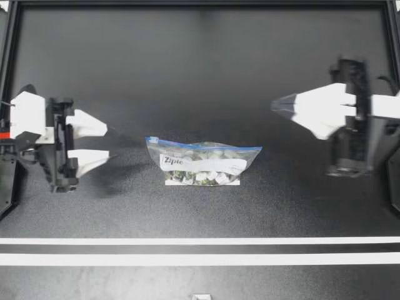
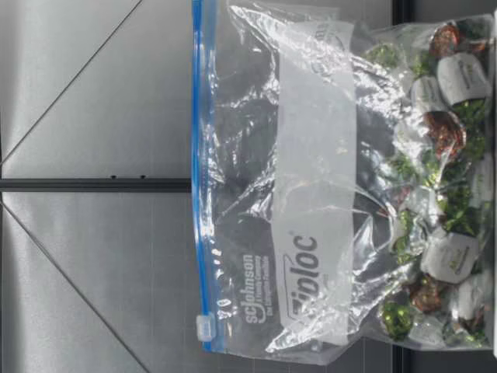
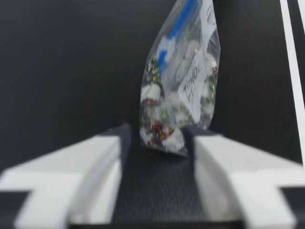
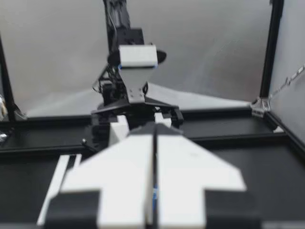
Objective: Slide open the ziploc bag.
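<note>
A clear ziploc bag (image 1: 203, 162) of wrapped candies stands on the black table near the middle, its blue zip strip (image 1: 206, 145) on top. My left gripper (image 1: 107, 143) is open, a short way off the bag's end and level with it. My right gripper (image 1: 275, 105) hangs shut off the bag's other end, farther back, holding nothing. In the left wrist view the bag (image 3: 178, 81) stands just ahead of the spread fingers (image 3: 224, 162), its white slider (image 3: 164, 45) at the near end. The low view shows the bag (image 2: 311, 194) upright with the slider (image 2: 204, 326) at one end of the strip; no gripper appears there.
Two white lines (image 1: 200, 250) run across the table nearer the front edge. A black frame (image 1: 200, 3) borders the table at the back and sides. In the right wrist view my left arm (image 4: 137, 71) stands across the table beyond the shut fingers.
</note>
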Motion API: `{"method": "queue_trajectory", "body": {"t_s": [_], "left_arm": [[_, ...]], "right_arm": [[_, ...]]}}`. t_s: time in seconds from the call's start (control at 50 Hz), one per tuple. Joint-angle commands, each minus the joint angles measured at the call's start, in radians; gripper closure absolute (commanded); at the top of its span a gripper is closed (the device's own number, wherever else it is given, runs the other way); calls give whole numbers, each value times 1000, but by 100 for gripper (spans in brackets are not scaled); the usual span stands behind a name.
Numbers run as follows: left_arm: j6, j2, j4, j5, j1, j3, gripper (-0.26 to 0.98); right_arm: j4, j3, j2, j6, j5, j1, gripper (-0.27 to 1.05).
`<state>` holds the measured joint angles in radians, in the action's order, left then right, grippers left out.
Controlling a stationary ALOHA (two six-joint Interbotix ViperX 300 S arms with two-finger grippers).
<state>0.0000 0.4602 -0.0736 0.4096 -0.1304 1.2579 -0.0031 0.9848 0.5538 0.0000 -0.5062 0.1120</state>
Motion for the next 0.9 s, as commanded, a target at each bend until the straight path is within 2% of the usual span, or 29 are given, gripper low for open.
{"method": "queue_trajectory", "body": {"t_s": [0.0,0.12,0.22,0.38,0.64,0.78,0.88], "left_arm": [[-3,-40,-2,46,-2,-41,23],[-5,-100,-2,121,-2,-51,27],[-15,-150,-2,178,-2,-58,27],[-26,-209,0,202,-2,-86,28],[-26,-262,0,210,-2,-115,32],[-25,-264,0,210,-2,-115,46],[-21,-262,0,233,-2,-115,63]], "right_arm": [[2,-72,-81,0,-8,18,82],[0,-144,-192,-5,2,20,69],[0,-221,-288,-9,26,18,53],[-9,-341,-414,-11,101,20,34],[-44,-494,-558,-12,244,20,33],[-51,-540,-611,-11,295,18,33],[-51,-558,-635,-11,325,14,33]]}}
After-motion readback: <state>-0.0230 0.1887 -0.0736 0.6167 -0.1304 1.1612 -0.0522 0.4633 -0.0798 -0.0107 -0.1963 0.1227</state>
